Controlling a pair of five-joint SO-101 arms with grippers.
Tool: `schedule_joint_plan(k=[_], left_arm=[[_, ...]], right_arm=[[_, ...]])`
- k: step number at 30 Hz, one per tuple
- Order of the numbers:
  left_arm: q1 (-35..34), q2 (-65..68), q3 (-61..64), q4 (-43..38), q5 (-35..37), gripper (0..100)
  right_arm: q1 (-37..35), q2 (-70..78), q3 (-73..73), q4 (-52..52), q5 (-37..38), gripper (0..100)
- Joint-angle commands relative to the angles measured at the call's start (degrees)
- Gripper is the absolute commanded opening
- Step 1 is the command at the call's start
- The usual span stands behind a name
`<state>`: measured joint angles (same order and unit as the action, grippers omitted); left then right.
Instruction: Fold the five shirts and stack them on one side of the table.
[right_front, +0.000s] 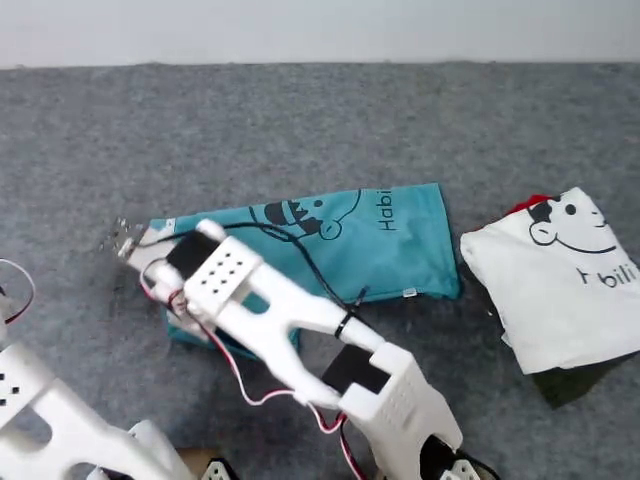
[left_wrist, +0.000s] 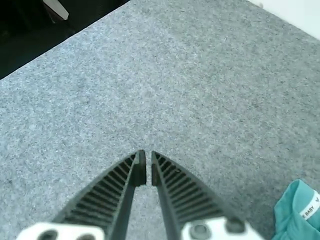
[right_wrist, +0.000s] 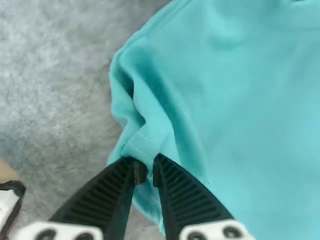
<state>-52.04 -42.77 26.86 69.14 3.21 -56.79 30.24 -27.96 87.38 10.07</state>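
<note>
At the edge of the teal shirt (right_wrist: 240, 100), right hand (right_wrist: 146, 172) pinches fabric; left hand (left_wrist: 146, 167) closed, empty.

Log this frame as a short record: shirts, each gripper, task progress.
teal shirt: mid-table, looks partly folded, print up
right gripper: shut on the teal shirt's edge, at the end away from the white shirt
left gripper: shut, empty, over bare table
white shirt: folded, beside the teal shirt, apart from it
under white shirt: red cloth and dark cloth peek out
progress: teal shirt not yet stacked
</note>
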Motion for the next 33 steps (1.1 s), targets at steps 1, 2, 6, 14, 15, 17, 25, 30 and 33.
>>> schedule_joint_plan(k=[1, 2, 6, 14, 15, 17, 25, 30, 33], left_arm=[[0.0, -0.35, -1.54, -0.79, 0.62, 3], [0.09, -0.35, -1.1, -0.79, 0.62, 3], [0.09, -0.35, -0.13, -1.05, 0.62, 3], [0.09, -0.35, -0.13, -0.88, 0.62, 3], [0.09, -0.35, -0.13, -0.88, 0.62, 3], [0.09, -0.35, -0.13, -0.88, 0.62, 3], [0.18, -0.35, -0.04, -0.88, 0.62, 3], [1.93, -0.35, -0.04, -0.79, 0.62, 3], [3.78, -0.35, -0.04, -0.79, 0.53, 3]], right_arm=[[3.03, -0.66, -5.01, -0.22, 2.9, 1.0], [3.65, -0.66, -5.98, -0.4, 3.52, 1.0], [5.67, -0.66, -6.68, -3.91, 5.27, 1.0], [8.48, 3.47, -6.95, -9.19, 6.59, 1.0], [8.57, 4.35, -6.95, -10.07, 7.38, 1.0], [8.92, 5.76, -6.95, -12.26, 8.18, 1.0], [10.07, 7.08, -6.95, -16.4, 10.64, 1.0], [10.86, 7.16, -6.95, -18.07, 11.43, 1.4], [11.21, 7.16, -6.95, -18.33, 11.43, 1.5]])
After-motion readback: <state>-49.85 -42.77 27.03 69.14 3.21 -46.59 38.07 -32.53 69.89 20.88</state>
